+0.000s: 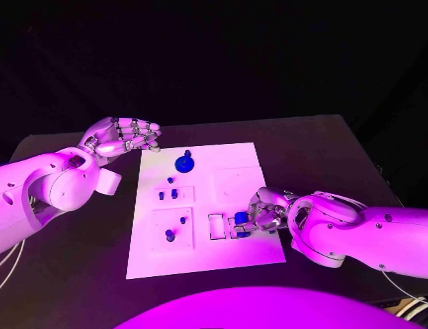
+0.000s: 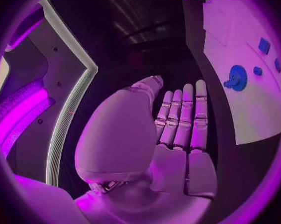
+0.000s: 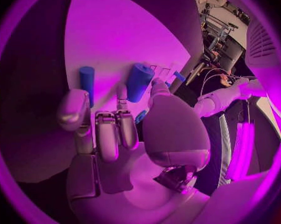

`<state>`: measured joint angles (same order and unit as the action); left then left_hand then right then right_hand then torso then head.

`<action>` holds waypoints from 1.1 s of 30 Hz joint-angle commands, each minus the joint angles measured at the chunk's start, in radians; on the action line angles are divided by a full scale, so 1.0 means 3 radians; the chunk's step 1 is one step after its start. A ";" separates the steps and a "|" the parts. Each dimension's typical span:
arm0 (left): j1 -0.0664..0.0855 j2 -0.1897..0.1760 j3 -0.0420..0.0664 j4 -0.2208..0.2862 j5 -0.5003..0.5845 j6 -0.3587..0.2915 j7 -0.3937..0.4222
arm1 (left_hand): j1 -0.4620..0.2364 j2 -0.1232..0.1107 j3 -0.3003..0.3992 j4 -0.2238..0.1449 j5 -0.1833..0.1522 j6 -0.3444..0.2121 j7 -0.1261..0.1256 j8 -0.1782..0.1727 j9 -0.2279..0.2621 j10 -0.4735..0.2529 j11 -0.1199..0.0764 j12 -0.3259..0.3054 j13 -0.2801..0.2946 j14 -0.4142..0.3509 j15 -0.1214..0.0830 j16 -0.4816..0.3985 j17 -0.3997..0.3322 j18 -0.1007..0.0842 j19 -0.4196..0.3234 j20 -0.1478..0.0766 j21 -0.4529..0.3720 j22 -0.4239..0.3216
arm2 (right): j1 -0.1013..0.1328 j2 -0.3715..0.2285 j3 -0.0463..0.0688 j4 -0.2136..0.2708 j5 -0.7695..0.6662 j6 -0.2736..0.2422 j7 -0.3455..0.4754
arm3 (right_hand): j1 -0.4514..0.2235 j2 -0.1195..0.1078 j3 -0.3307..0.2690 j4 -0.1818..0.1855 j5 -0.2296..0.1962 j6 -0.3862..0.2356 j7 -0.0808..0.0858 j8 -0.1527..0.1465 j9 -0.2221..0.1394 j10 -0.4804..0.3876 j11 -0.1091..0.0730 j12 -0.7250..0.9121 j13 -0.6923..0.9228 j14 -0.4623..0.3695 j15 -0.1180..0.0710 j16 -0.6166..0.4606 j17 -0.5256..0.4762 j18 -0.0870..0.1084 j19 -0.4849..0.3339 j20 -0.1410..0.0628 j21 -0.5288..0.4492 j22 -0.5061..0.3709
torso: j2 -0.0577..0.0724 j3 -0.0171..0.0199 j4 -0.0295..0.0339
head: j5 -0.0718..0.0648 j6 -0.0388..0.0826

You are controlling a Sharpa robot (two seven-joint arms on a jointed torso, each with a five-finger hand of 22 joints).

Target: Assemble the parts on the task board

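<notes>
Left hand (image 1: 125,135) is seen at ten o'clock of the board (image 1: 236,253), off its edge, fingers curled in on nothing; its wrist view shows them laid straight and together, so its state cannot be told. A blue gear (image 1: 184,164) lies at twelve o'clock on the board. Right hand (image 1: 265,210) rests at four o'clock, fingers against a blue cylinder (image 1: 241,218); whether it is grasped cannot be told.

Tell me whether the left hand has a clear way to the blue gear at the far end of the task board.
Probably yes. The left hand hovers off the task board's far left corner, holding nothing, and the blue gear lies just beyond its fingers with nothing between. The right hand works at the near right, well clear.
</notes>
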<state>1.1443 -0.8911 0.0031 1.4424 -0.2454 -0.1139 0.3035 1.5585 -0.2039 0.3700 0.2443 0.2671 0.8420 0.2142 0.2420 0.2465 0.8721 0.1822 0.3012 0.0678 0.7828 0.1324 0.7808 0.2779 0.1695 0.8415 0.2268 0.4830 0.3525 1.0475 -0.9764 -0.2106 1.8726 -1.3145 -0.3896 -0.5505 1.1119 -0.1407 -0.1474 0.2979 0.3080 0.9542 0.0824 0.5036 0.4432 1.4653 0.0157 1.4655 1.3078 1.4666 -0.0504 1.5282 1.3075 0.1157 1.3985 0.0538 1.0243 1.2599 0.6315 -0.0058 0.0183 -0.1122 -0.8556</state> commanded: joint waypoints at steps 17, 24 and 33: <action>0.0002 -0.0004 0.0002 0.0015 0.0019 0.0058 0.0015 | -0.0035 -0.0002 0.0014 0.0002 -0.0002 -0.0020 0.0053 0.0004 -0.0005 -0.0003 0.0000 0.0021 0.0000 0.0004 -0.0002 -0.0002 -0.0004 0.0019 -0.0029 -0.0004 0.0014 0.0005 | -0.0009 0.0069 -0.0003 -0.0080 -0.0228 0.0102 -0.0144 | 0.1024 0.0052 0.0442 -0.0029 0.0001 0.0027 -0.0026 -0.0022 -0.0051 0.0050 -0.0052 -0.0007 0.0411 0.0262 -0.0044 0.0024 0.0430 -0.0053 0.0024 -0.0032 0.0028 0.0074 | -0.0001 -0.0004 0.0006 | -0.0007 0.0005; 0.0002 -0.0008 0.0002 0.0016 0.0019 0.0061 0.0009 | -0.0041 0.0000 0.0020 0.0004 -0.0001 -0.0021 0.0055 0.0007 -0.0006 -0.0007 0.0002 0.0021 -0.0001 0.0001 0.0000 -0.0002 -0.0004 0.0019 -0.0033 -0.0002 0.0013 0.0006 | -0.0008 0.0018 -0.0003 -0.0037 -0.0201 0.0012 -0.0133 | 0.1174 -0.0024 0.0786 -0.0035 0.0005 0.0074 -0.0027 -0.0073 -0.0104 0.0054 -0.0060 -0.0015 0.0423 0.0263 -0.0051 0.0025 0.0438 -0.0055 0.0029 -0.0040 0.0031 0.0099 | -0.0001 -0.0003 0.0005 | -0.0006 0.0013; 0.0002 -0.0007 0.0002 0.0016 0.0016 0.0066 0.0003 | -0.0041 0.0000 0.0020 0.0004 -0.0001 -0.0021 0.0055 0.0007 -0.0006 -0.0007 0.0002 0.0021 -0.0001 0.0001 0.0000 -0.0002 -0.0004 0.0019 -0.0033 -0.0002 0.0013 0.0006 | 0.0016 -0.0032 0.0001 0.0041 0.0205 -0.0116 -0.0066 | 0.1140 -0.0267 0.1595 -0.0080 -0.0002 0.0142 -0.0031 -0.0102 -0.0142 0.0071 -0.0063 -0.0014 0.0454 0.0264 -0.0054 0.0024 0.0445 -0.0059 0.0037 -0.0042 0.0034 0.0147 | 0.0000 -0.0004 0.0008 | -0.0010 0.0021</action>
<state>1.1443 -0.8945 0.0031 1.4445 -0.2450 -0.1099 0.3004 1.5586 -0.2039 0.3700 0.2442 0.2671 0.8420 0.2142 0.2420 0.2457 0.8721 0.1822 0.3013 0.0678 0.7828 0.1324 0.7808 0.2779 0.1695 0.8377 0.2231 0.4830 0.3534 1.0555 -0.9843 -0.2064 1.8840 -1.3236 -0.4257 -0.5664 1.4709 -0.2116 0.2127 0.3523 0.3013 0.9594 0.0912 0.4630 0.3928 1.4650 0.0016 1.4655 1.3075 1.4663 -0.0579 1.5321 1.3078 0.1156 1.4059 0.0464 1.0312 1.3036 0.6314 -0.0067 0.0202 -0.1145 -0.8497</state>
